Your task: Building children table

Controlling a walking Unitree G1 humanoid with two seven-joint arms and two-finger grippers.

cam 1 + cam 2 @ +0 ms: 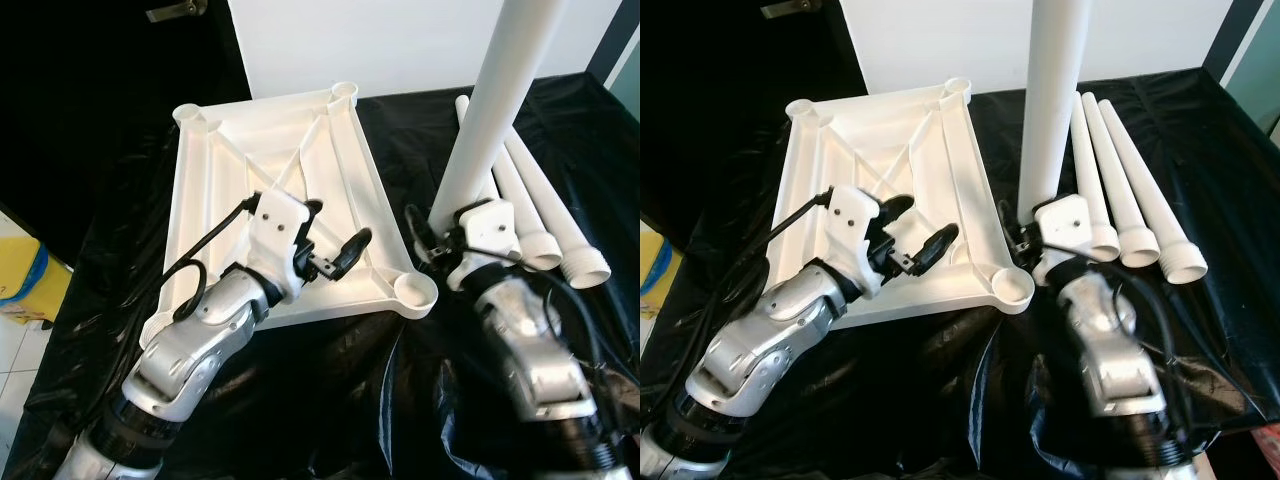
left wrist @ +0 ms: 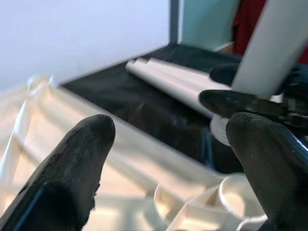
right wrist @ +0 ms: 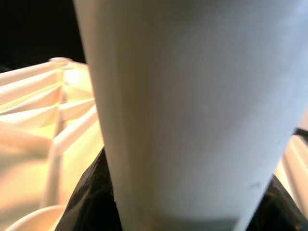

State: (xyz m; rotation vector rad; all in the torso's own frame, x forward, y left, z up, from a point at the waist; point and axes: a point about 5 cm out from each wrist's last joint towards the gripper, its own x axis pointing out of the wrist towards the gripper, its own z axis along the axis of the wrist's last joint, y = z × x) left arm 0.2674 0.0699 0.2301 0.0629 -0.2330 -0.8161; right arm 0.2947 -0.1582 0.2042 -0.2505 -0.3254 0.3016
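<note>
The right gripper (image 1: pixel 1032 243) is clamping one white table leg (image 1: pixel 1053 90) upright beside the upside-down tabletop (image 1: pixel 962 175), while the left gripper (image 1: pixel 335 240) is hovering over it, fingers spread.

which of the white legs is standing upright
The leg in the right gripper; the other three legs lie flat on the black cloth.

A black plastic sheet (image 1: pixel 330 400) covers the worktop, crinkled and glossy, hanging in folds over the near edge. Behind it at the far side stands a white wall panel (image 1: pixel 400 40), with a dark door (image 1: pixel 100 80) to its left carrying a metal handle (image 1: pixel 172 11). On the tiled floor (image 1: pixel 20 350) at the near left sits a yellow and blue object (image 1: pixel 28 275), partly hidden.
</note>
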